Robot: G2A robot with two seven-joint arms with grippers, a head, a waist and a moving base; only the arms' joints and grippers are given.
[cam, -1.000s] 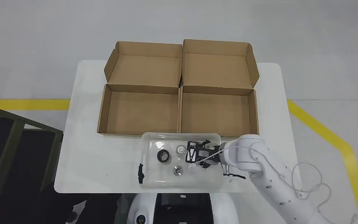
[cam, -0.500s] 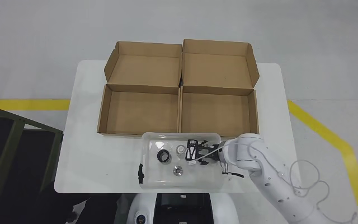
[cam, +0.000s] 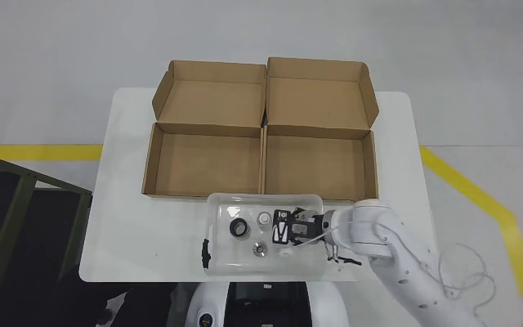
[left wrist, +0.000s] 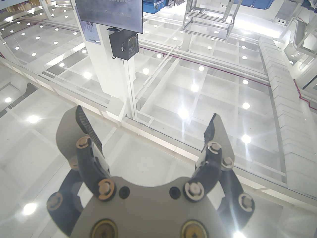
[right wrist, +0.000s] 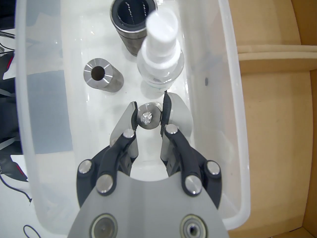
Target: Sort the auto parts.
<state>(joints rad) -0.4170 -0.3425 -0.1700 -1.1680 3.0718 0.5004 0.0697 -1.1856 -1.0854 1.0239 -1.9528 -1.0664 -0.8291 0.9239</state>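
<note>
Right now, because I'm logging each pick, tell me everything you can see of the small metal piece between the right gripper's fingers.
The small metal piece is a round, silvery part seen end-on: a flat dull face with a shiny faceted stud at its centre. It sits inside the clear plastic bin, close to the white spray bottle. The right gripper is shut on it, a toothed pad against each side. Whether it rests on the bin floor cannot be told.
</note>
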